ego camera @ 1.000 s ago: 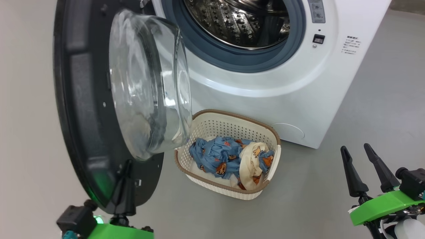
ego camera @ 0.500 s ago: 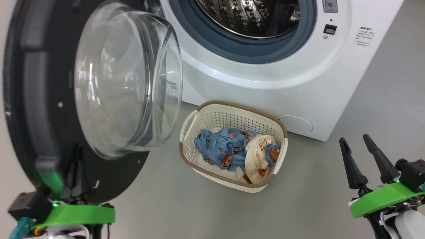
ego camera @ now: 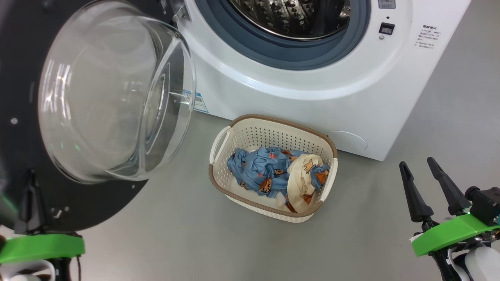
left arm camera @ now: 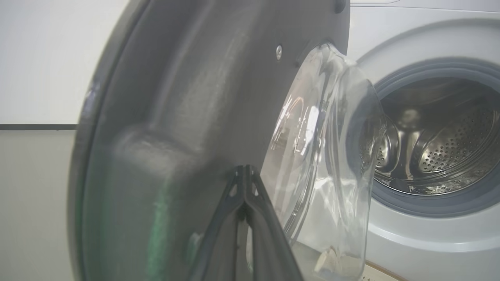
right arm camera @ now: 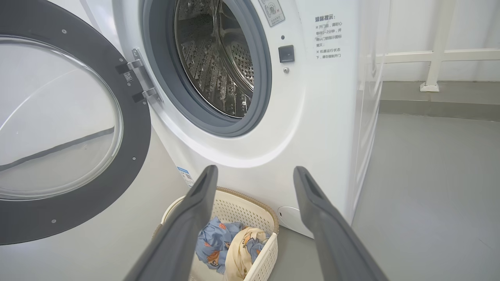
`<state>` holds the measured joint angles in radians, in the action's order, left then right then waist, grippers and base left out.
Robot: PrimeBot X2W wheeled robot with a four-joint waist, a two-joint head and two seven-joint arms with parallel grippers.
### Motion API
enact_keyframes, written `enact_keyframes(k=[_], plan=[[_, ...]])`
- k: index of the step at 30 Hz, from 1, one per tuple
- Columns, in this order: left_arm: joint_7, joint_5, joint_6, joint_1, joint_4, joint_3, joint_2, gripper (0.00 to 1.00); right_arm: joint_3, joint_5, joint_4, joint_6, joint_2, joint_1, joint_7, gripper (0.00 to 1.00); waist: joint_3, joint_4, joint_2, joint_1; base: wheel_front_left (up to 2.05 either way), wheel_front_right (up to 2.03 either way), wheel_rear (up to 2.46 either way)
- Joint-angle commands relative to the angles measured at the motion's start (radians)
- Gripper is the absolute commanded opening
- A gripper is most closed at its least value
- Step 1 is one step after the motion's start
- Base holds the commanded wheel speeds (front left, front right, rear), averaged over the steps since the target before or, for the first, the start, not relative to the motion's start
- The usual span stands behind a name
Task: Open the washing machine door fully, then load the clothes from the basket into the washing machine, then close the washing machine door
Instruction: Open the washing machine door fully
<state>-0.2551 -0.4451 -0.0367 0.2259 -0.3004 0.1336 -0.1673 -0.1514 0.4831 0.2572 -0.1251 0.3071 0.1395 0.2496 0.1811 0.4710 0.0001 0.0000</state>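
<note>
Grey floor [ego camera: 175, 242] throughout.

Head view: the washing machine door [ego camera: 15, 70] stands wider than a second ago (the camera shifted too). Its glass bowl [ego camera: 109, 89] no longer overlaps the basket [ego camera: 273, 119]. The basket sits just before the washing machine [ego camera: 312, 93], the clothes [ego camera: 269, 173] inside. Left gripper [ego camera: 30, 173], fingers together, lies against the door's inner face. Right gripper [ego camera: 416, 163] is apart and empty.

Left wrist view: closed tips on the dark panel, drum [left arm camera: 441, 148] exposed beyond.

Right wrist view: door near full swing. Judgement: opening almost done, loading next.
</note>
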Motion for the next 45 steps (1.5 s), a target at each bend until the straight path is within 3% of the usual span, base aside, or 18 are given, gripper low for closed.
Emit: enact_keyframes(k=[1,18,27,45], plan=[[-0.007,0.012,-0.001,0.042,0.006,0.068,-0.058,0.0,-0.016,-0.005,-0.027,-0.006,0.014,0.029,0.012,1.0,0.003,0.001,-0.0001,0.0,0.0,0.0,0.0],[-0.007,0.075,0.071,0.223,-0.225,0.23,-0.149,0.0,-0.031,-0.01,-0.038,-0.006,0.039,0.057,0.012,1.0,0.059,-0.013,-0.0001,0.0,0.0,0.0,0.0],[-0.007,0.129,0.092,0.324,-0.347,0.337,-0.184,0.0,-0.037,-0.016,-0.049,-0.006,0.068,0.087,0.012,1.0,0.123,-0.025,-0.0001,0.0,0.0,0.0,0.0],[-0.007,0.236,0.116,0.471,-0.515,0.463,-0.257,0.0,-0.046,-0.027,-0.067,-0.006,0.114,0.153,0.012,1.0,0.23,-0.045,-0.0001,0.0,0.0,0.0,0.0]])
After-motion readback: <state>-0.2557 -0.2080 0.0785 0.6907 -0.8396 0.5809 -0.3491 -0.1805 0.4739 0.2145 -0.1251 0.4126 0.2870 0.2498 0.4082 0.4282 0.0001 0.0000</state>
